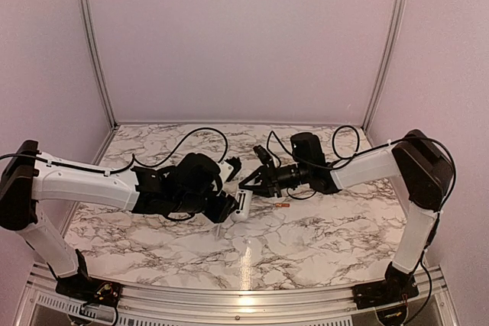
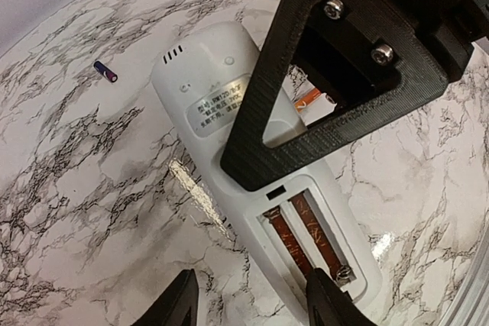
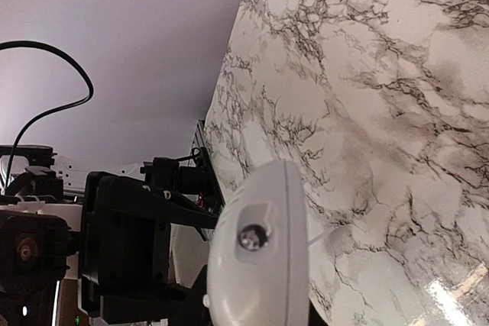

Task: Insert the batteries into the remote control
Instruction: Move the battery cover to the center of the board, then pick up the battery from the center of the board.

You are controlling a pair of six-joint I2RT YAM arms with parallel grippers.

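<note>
Two hands: right hand [image 1: 254,185] clamps the remote control [image 2: 205,88], back up; left hand [image 2: 252,307] hovers half-open, holding nothing; dark battery [image 2: 105,72] lies apart.

White remote control [image 2: 177,82], grey-veined marble table [image 2: 84,188]

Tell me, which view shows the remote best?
Left wrist view: the remote is seen back up, its battery bay open, partly hidden. The top view shows only a small white part; the right wrist view, only one end close up.
</note>
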